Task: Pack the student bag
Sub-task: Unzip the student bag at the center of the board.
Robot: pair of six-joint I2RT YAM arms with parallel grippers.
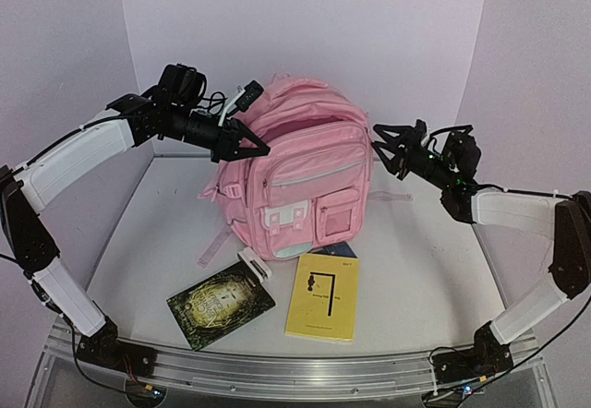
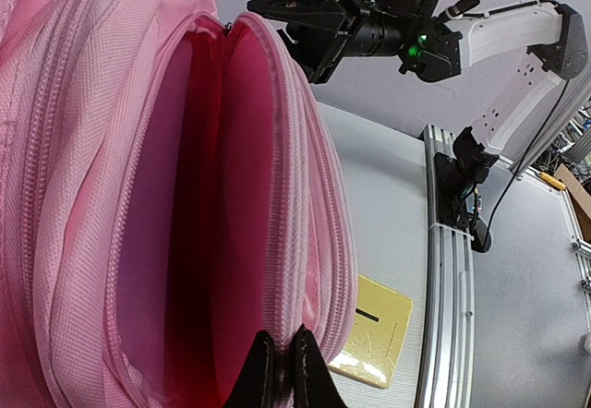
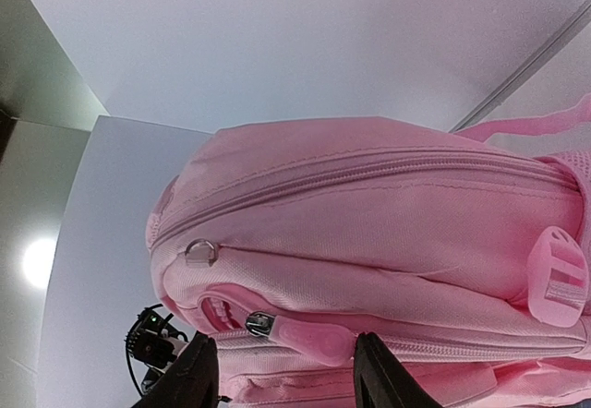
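The pink student bag (image 1: 300, 177) stands upright at the table's middle back. Its main compartment is unzipped at the top. My left gripper (image 1: 247, 140) is shut on the bag's zip-edged opening rim (image 2: 280, 334) at the upper left and holds it pulled apart, so the dark pink inside (image 2: 194, 242) shows. My right gripper (image 1: 386, 150) is open, just right of the bag's upper side and close up to it. In the right wrist view a metal slider with a pink rubber zip pull (image 3: 309, 337) lies between its fingers (image 3: 189, 376).
A yellow booklet (image 1: 323, 299) and a dark green book (image 1: 220, 306) lie flat in front of the bag. A dark blue item (image 1: 337, 250) pokes out under the bag's front. A white tag (image 1: 252, 267) lies by the green book. The aluminium rail (image 1: 277, 371) runs along the near edge.
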